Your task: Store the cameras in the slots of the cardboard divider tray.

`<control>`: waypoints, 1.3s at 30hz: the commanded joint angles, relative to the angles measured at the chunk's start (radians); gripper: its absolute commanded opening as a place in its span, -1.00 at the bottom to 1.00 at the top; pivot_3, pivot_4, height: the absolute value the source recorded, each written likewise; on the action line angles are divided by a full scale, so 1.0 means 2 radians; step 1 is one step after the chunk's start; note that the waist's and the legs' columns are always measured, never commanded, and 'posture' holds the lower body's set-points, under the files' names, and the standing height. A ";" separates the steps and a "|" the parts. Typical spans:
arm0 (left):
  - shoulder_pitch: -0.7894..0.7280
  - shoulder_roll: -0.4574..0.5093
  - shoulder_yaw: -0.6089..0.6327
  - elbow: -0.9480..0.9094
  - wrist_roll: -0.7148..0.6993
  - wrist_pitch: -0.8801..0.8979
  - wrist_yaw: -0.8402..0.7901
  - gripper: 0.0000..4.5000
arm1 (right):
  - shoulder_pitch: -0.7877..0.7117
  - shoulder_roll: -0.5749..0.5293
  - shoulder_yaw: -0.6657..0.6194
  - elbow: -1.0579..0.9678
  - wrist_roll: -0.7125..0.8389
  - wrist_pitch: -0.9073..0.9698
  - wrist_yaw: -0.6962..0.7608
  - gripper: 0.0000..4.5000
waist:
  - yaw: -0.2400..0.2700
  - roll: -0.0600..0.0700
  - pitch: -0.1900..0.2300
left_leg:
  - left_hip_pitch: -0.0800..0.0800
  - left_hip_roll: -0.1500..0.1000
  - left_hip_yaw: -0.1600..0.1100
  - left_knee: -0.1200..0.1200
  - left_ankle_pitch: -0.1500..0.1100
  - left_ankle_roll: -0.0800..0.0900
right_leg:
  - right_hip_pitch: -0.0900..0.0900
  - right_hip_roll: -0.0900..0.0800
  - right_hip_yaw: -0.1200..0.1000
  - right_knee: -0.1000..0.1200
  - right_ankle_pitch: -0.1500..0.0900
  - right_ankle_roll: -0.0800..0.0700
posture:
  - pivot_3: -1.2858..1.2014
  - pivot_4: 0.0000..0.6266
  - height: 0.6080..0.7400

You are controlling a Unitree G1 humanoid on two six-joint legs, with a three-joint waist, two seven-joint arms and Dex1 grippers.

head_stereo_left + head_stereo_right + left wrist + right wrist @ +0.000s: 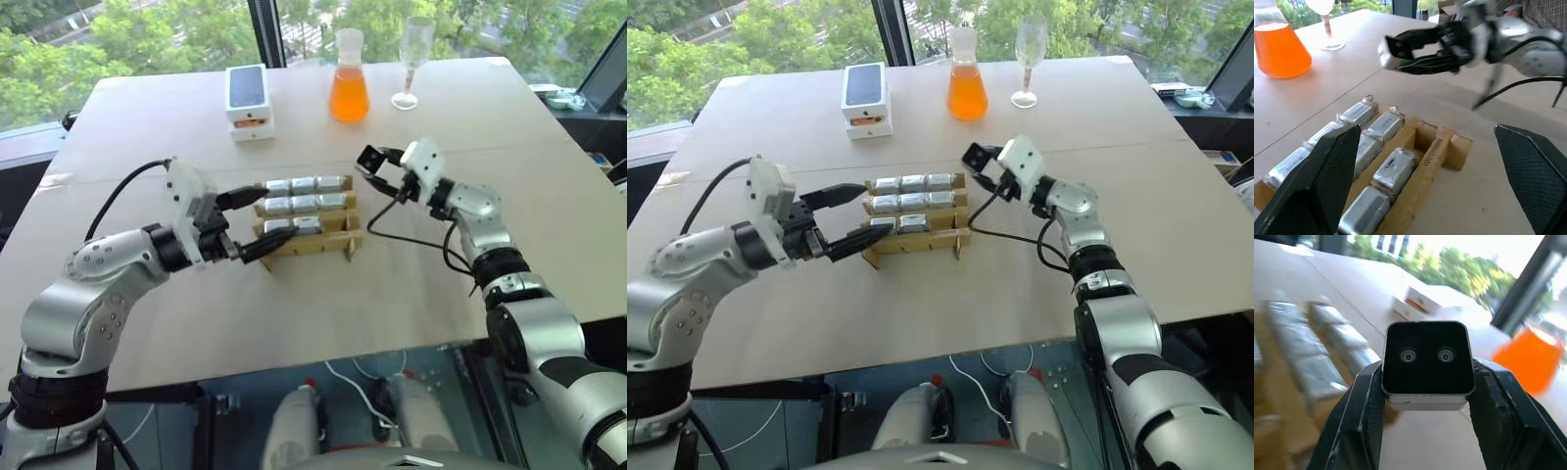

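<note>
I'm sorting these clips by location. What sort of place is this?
Probably an office or lab demo room rather than a home: a large beige table stands against floor-to-ceiling windows that look down onto treetops, so it is an upper floor. Props on it include an orange-filled flask and a white phone box.

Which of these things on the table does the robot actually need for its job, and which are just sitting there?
Needed:
cameras
camera in right gripper
divider tray

Just there:
phone box
orange flask
wine glass
</note>
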 commanded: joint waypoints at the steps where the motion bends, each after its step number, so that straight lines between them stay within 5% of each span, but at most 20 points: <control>1: -0.077 -0.020 -0.033 0.068 0.015 -0.006 -0.026 1.00 | 0.018 -0.031 0.050 -0.093 -0.085 -0.134 -0.043 -0.16 | 0.006 0.000 0.000 | 0.000 0.000 0.000 0.000 0.000 0.000 | 0.000 0.000 0.000 0.000 0.000 0.000 | 0.03 -0.52 1.00; 11: -0.197 -0.044 -0.128 0.192 0.081 -0.032 -0.137 1.00 | -0.003 -0.072 0.121 -0.150 -0.317 -0.228 -0.226 -0.16 | 0.007 0.000 0.000 | 0.000 0.000 0.003 0.001 0.000 -0.001 | -0.002 0.001 0.002 0.001 0.000 0.000 | 0.03 -0.52 1.00; 27: -0.259 -0.047 -0.192 0.247 0.139 -0.036 -0.251 1.00 | -0.028 -0.083 0.176 -0.148 -0.375 -0.218 -0.328 -0.16 | 0.007 0.000 0.000 | 0.000 0.000 0.003 0.002 0.001 -0.001 | -0.002 0.002 0.003 0.002 0.000 0.000 | 0.03 -0.52 1.00; 30: -0.262 -0.052 -0.190 0.250 0.141 -0.030 -0.255 0.65 | -0.029 -0.087 0.182 -0.145 -0.373 -0.217 -0.334 -0.16 | 0.007 0.000 0.000 | 0.000 0.000 0.003 0.002 0.001 -0.001 | -0.002 0.002 0.003 0.002 0.000 0.000 | 0.03 -0.52 1.00; 36: -0.272 -0.057 -0.195 0.257 0.154 -0.028 -0.270 -0.61 | -0.031 -0.093 0.195 -0.141 -0.374 -0.220 -0.340 -0.16 | 0.007 -0.001 0.000 | 0.000 0.000 0.003 0.002 0.001 -0.001 | -0.002 0.002 0.003 0.003 0.000 0.000 | 0.03 -0.52 1.00; 37: -0.274 -0.058 -0.195 0.259 0.156 -0.027 -0.271 -0.65 | -0.031 -0.094 0.196 -0.141 -0.373 -0.220 -0.340 -0.16 | 0.007 -0.001 0.000 | 0.000 0.000 0.003 0.002 0.001 -0.001 | -0.002 0.002 0.003 0.003 0.000 0.000 | 0.03 -0.52 1.00; 39: -0.280 -0.058 -0.199 0.261 0.160 -0.030 -0.282 -0.65 | -0.030 -0.097 0.199 -0.142 -0.376 -0.217 -0.337 0.31 | 0.007 -0.001 0.000 | 0.000 0.000 0.003 0.002 0.001 -0.001 | -0.002 0.002 0.003 0.003 0.000 0.000 | 0.03 -0.52 1.00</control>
